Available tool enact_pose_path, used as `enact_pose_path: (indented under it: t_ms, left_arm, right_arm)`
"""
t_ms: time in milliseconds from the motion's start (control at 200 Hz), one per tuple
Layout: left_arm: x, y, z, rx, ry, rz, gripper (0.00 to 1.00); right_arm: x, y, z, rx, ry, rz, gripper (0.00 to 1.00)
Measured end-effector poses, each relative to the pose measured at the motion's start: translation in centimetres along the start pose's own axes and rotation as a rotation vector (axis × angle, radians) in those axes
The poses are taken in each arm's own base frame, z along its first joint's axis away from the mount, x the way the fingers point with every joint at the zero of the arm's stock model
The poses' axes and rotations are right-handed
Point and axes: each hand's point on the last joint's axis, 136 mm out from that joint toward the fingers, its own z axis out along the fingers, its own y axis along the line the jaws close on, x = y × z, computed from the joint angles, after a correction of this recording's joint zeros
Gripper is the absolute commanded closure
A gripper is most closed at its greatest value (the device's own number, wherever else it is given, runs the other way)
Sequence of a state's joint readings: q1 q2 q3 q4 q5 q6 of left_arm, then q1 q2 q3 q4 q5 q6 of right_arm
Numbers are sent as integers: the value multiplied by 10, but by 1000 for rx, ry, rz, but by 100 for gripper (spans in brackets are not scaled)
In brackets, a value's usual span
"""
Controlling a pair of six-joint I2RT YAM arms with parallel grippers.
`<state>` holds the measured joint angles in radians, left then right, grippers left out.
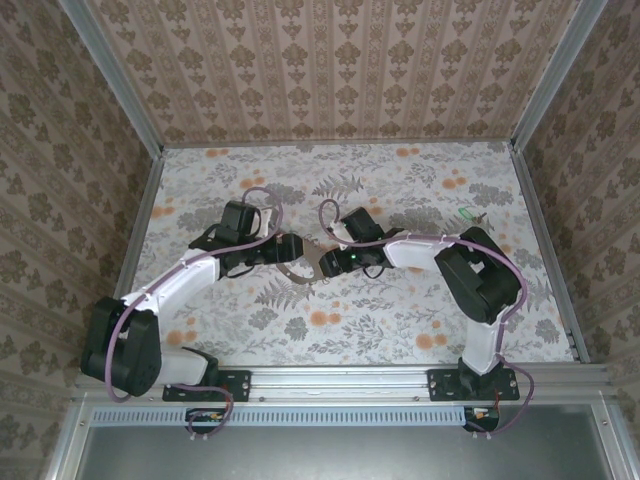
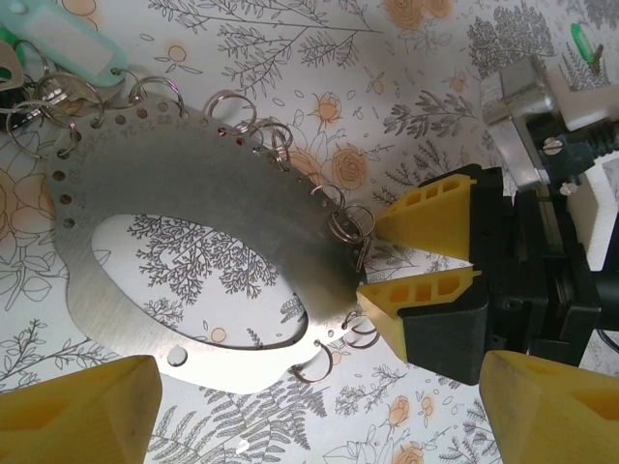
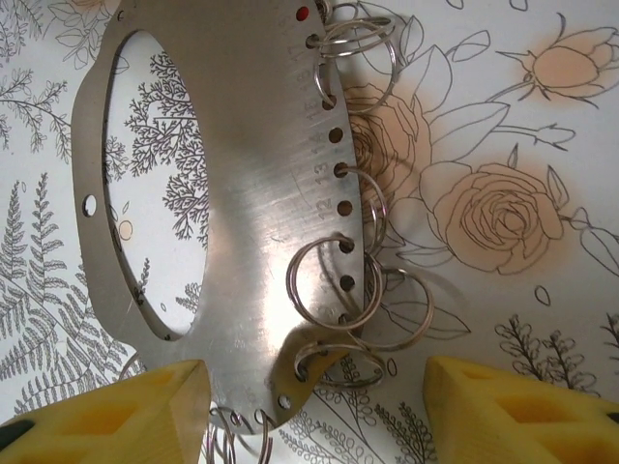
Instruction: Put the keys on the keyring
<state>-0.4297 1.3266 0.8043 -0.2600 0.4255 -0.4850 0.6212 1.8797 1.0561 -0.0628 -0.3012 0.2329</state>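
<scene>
The keyring (image 2: pixel 203 208) is a flat, grey metal oval plate with a row of holes along its rim, and several small split rings (image 3: pixel 334 280) hang from them. In the top view it (image 1: pixel 297 268) lies between the two grippers. A mint-green tag (image 2: pixel 73 43) and metal keys (image 2: pixel 39 97) cluster at its far end. A green-headed key (image 1: pixel 466 212) lies alone on the table at the right. My left gripper (image 2: pixel 314 416) is open, its yellow fingers wide on either side of the plate's near edge. My right gripper (image 3: pixel 314 416) is open, and the plate's ringed end sits between its fingers (image 2: pixel 426 217).
The floral tabletop (image 1: pixel 400 310) is boxed in by patterned walls with metal rails at the sides (image 1: pixel 545 250). The two arms meet at mid-table, gripper to gripper (image 1: pixel 318 262). Purple cables loop over both wrists.
</scene>
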Motion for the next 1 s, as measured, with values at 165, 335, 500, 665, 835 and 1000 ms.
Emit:
enact_pose_path:
  t_ms: [165, 335, 500, 665, 835, 1000]
  left_arm:
    - [0, 3, 1, 0, -6, -4, 14]
    - [0, 3, 1, 8, -7, -6, 14]
    - [0, 3, 1, 10, -6, -8, 14]
    - [1, 4, 1, 10, -4, -9, 14]
    - [1, 4, 1, 10, -3, -9, 14]
    - [1, 4, 1, 10, -3, -10, 14]
  right_arm:
    - [-1, 1, 2, -5, 3, -21, 44]
    - [-2, 5, 6, -17, 12, -43, 50]
    - [2, 11, 7, -30, 25, -64, 52]
    - [5, 14, 7, -35, 35, -78, 57]
    - [6, 14, 8, -33, 38, -92, 67]
    - [9, 12, 8, -29, 44, -94, 75]
